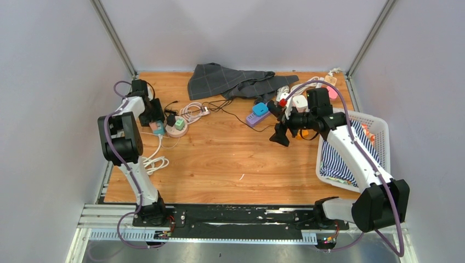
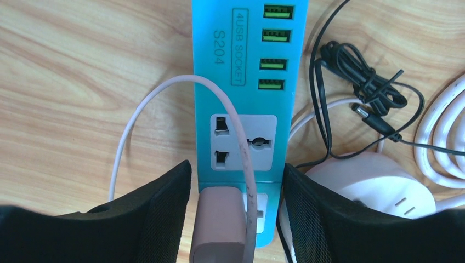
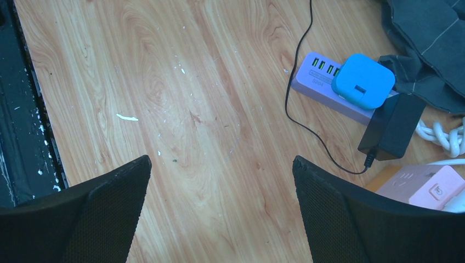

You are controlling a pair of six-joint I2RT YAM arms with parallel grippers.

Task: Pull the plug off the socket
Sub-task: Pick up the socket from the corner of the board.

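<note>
A teal socket strip (image 2: pixel 237 82) with green USB ports lies on the wood. A brownish-pink plug (image 2: pixel 219 224) sits in its near socket, and its pink cable (image 2: pixel 241 142) loops over the strip. My left gripper (image 2: pixel 236 166) is open, with one finger on each side of the plug and the strip's near end. The right finger stands clearly apart from the plug. In the top view the left gripper (image 1: pixel 158 121) is at the far left over the strip (image 1: pixel 159 130). My right gripper (image 3: pixel 220 159) is open and empty above bare wood, mid-right in the top view (image 1: pixel 279 136).
A round pink socket (image 2: pixel 373 181) with white cords lies right of the teal strip, and a black cable (image 2: pixel 356 76) beyond it. Near the right gripper are a purple strip (image 3: pixel 323 87) with a blue plug (image 3: pixel 363 79), a black adapter (image 3: pixel 392 126) and a pink box (image 3: pixel 427 186). A white basket (image 1: pixel 378 131) stands at right, grey cloth (image 1: pixel 230 79) at the back.
</note>
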